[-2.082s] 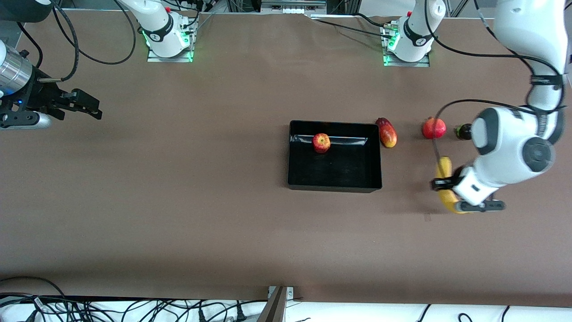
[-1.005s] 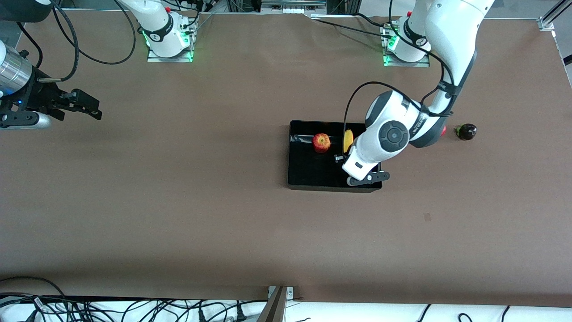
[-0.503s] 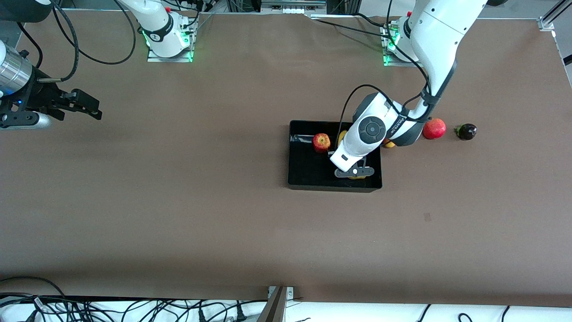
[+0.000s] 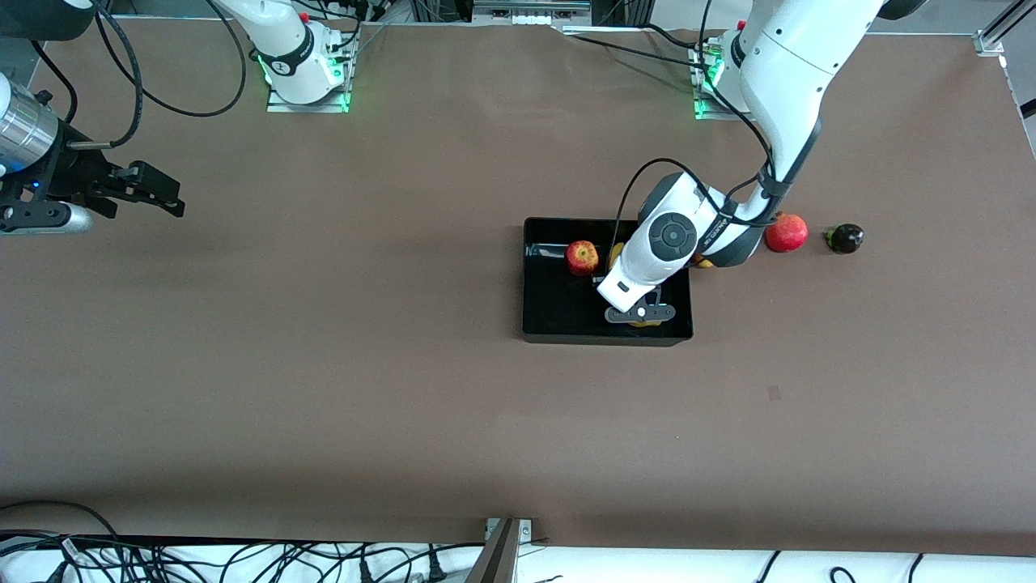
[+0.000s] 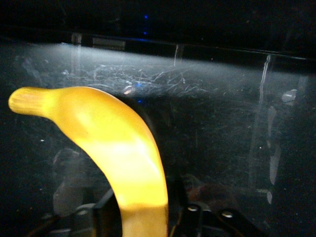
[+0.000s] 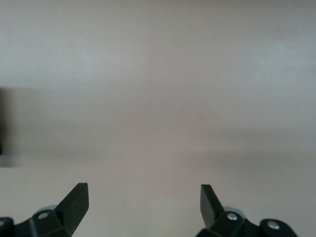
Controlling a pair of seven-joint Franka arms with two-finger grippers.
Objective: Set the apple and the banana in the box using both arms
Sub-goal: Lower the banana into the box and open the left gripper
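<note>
Right gripper (image 4: 166,197) waits over bare table at the right arm's end, fingers (image 6: 74,202) spread wide and empty; apple (image 4: 581,257) sits in the box (image 4: 550,328); beside it, left gripper (image 4: 639,312), lowered into the box, releases the banana (image 5: 118,158)

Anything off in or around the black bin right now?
Nothing stands out. The small red-yellow apple sits upright in the shallow black plastic box; the left gripper is low inside it, opening to release the long yellow banana. The right gripper waits open over bare table.
</note>
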